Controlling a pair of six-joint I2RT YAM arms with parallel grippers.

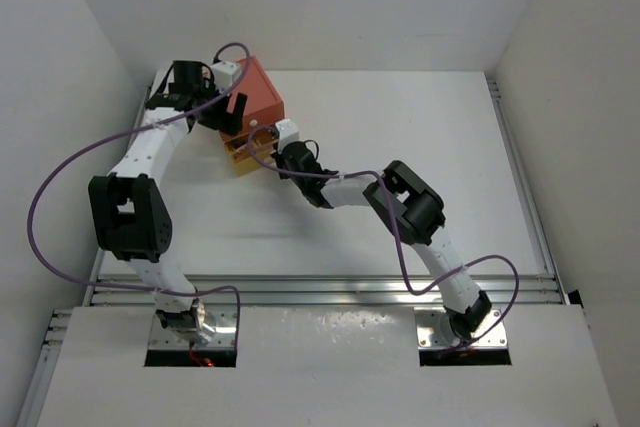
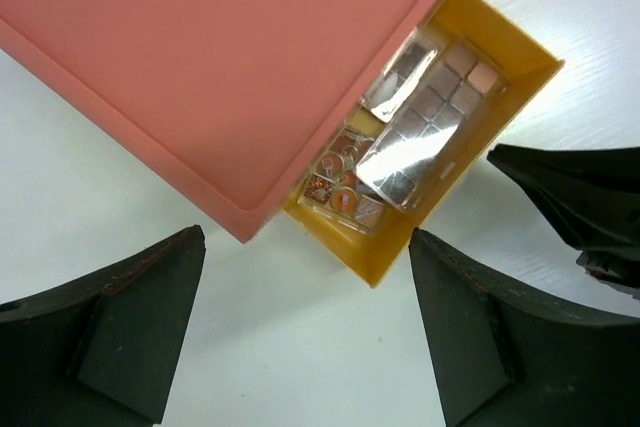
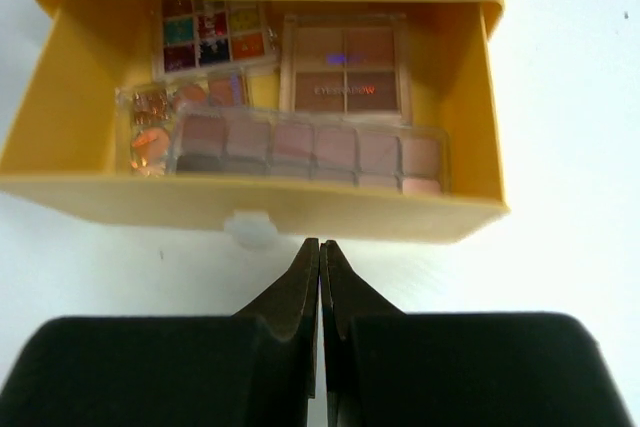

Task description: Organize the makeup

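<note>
Several flat eyeshadow palettes lie in the open yellow drawer (image 3: 250, 202): a multicoloured one (image 3: 210, 35), a brown one (image 3: 345, 69), a long pink one (image 3: 310, 147) and a small clear one with round pans (image 3: 150, 132). The drawer (image 1: 243, 154) sticks out of the orange box (image 1: 258, 95). My right gripper (image 3: 320, 245) is shut and empty, its tips just in front of the drawer front, right of the white knob (image 3: 250, 228). My left gripper (image 2: 305, 347) is open and empty, hovering above the box corner (image 2: 220, 57) and drawer (image 2: 520, 57). No black brushes or pencils show.
The box stands at the table's back left, close to the left wall. White tabletop (image 1: 420, 137) spreads to the right and in front of it. In the left wrist view the right gripper's dark fingers (image 2: 565, 192) sit beside the drawer's end.
</note>
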